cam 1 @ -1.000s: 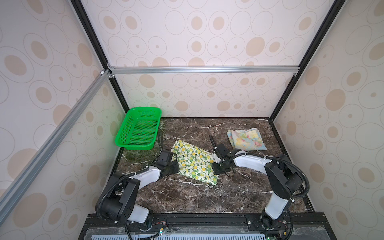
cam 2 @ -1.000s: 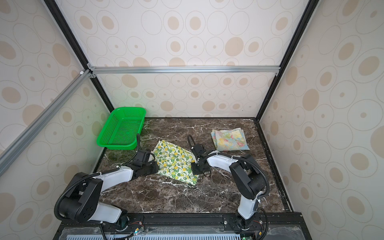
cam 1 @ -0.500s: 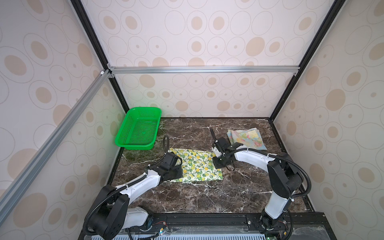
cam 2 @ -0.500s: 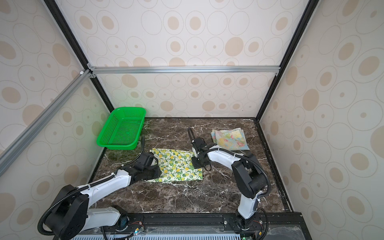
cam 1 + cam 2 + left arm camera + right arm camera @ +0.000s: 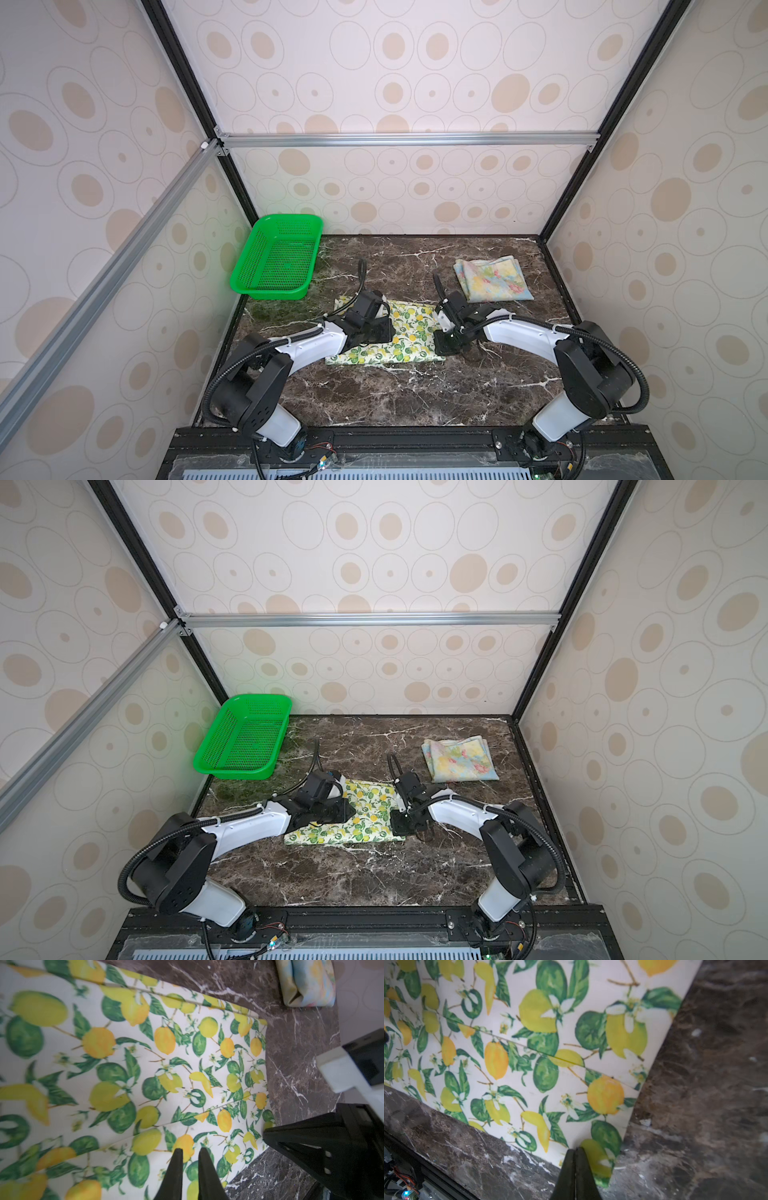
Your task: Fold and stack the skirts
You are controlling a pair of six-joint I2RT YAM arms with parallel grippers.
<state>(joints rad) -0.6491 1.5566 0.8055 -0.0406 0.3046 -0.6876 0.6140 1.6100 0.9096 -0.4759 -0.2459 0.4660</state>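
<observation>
The cream lemon-print skirt lies folded flat in the middle of the marble table. My left gripper is low over its left half. Its fingers stand a narrow gap apart, and flat cloth shows through the gap. My right gripper is shut, with its tips at the skirt's near right corner. No cloth shows between its fingers. The pastel flowered skirt lies folded at the back right, apart from both grippers.
A green mesh basket stands at the back left corner, tilted against the wall. Walls close the table in on three sides. Bare marble runs along the front, ending at the black rail.
The lemon skirt swung from a diagonal to lie square with the table front. My left gripper moved right, onto the cloth. My right gripper stayed nearly in place.
</observation>
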